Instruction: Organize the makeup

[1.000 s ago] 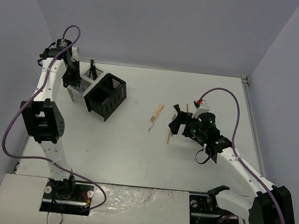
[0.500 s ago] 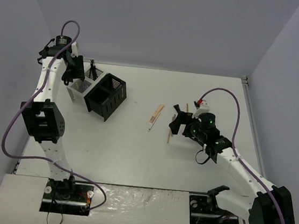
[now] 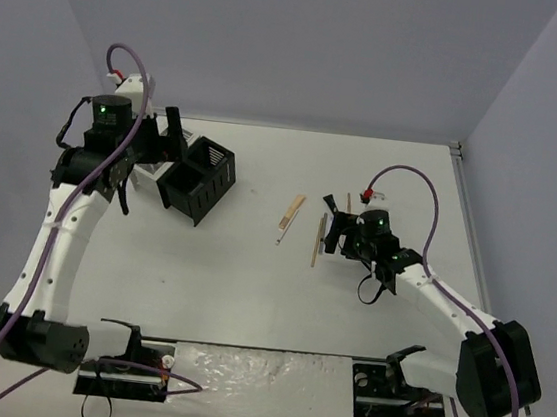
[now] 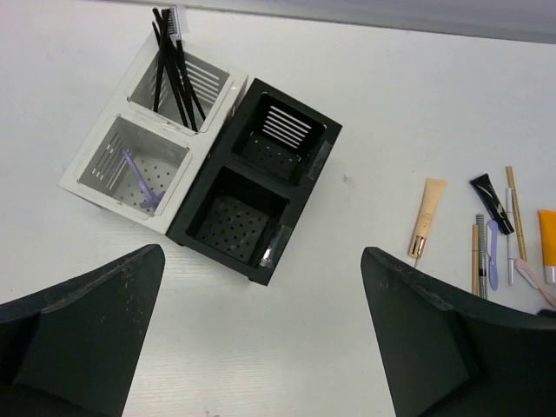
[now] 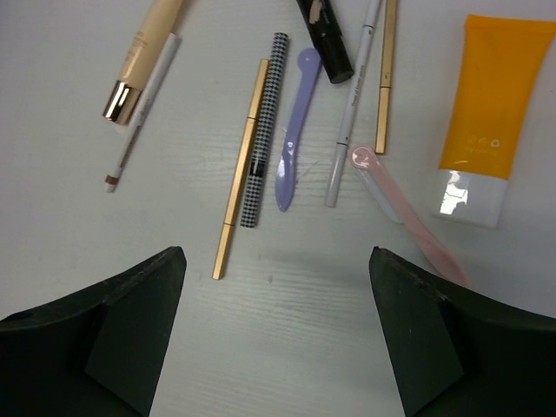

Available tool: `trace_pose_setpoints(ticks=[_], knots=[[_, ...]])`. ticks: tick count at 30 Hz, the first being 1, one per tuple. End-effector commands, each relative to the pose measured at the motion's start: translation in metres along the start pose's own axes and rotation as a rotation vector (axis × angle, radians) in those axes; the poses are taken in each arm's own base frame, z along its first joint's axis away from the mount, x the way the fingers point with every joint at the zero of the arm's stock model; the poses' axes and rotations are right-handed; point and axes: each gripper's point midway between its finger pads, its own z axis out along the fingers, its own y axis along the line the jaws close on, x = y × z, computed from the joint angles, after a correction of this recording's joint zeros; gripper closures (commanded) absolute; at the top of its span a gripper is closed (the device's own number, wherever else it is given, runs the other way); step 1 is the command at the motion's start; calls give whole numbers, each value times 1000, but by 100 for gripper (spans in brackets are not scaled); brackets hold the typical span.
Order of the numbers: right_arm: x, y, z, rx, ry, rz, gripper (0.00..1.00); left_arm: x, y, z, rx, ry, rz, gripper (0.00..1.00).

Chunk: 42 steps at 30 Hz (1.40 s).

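Your left gripper (image 4: 262,261) was down at the white box (image 4: 113,204) a second ago. It has since lifted clear, and its fingers now stand spread wide with nothing between them. I read that as a drop-off just finished. In the upper left of the left wrist view, the black pencils (image 4: 178,78) stand in the box's upper compartment and a lilac looped piece (image 4: 139,178) lies in the lower one; which of these just went in I cannot tell. Both cells of the black box (image 4: 300,195) beside it are bare. Your right gripper (image 5: 276,254) has come down a little. It hangs over the loose makeup at middle right with jaws apart, pinching nothing. Below it lie the gold pencil (image 5: 239,182), the checked pencil (image 5: 265,130), a lilac spatula (image 5: 291,148), a pink spatula (image 5: 404,213), the beige stick (image 5: 148,48) and the orange tube (image 5: 486,95), all on the table (image 5: 287,347). So most of the sorting is ahead of you, and the right side looks set for the next pick.
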Motion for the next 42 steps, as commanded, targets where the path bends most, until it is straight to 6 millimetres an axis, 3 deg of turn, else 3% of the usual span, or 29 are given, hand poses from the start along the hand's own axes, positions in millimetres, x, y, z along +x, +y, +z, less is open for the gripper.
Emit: trace_pose_setpoints(ticks=[1, 4, 9, 12, 22, 27, 35, 42], knots=[[-19, -22, 9, 173, -26, 1, 20, -6, 10, -22, -28, -134, -2, 3], [-19, -34, 17, 239, -1, -12, 21, 10, 17, -29, -50, -141, 17, 3], [-12, -36, 36, 247, 66, -55, 25, 44, 23, -20, -52, -82, 13, 3], [-11, -46, 43, 267, 98, -64, 35, 59, 24, -14, -46, -26, 14, 3], [-12, -66, 55, 253, 168, -56, 43, 60, 18, -15, -13, -26, 6, 3], [12, -66, 59, 219, 261, -61, 43, 60, 17, -16, -6, -30, 5, 3], [24, -65, 58, 214, 303, -71, 51, 61, 16, -15, -1, -29, 3, 3], [46, -58, 51, 214, 365, -78, 67, 62, 17, -14, -2, -24, 4, 3]])
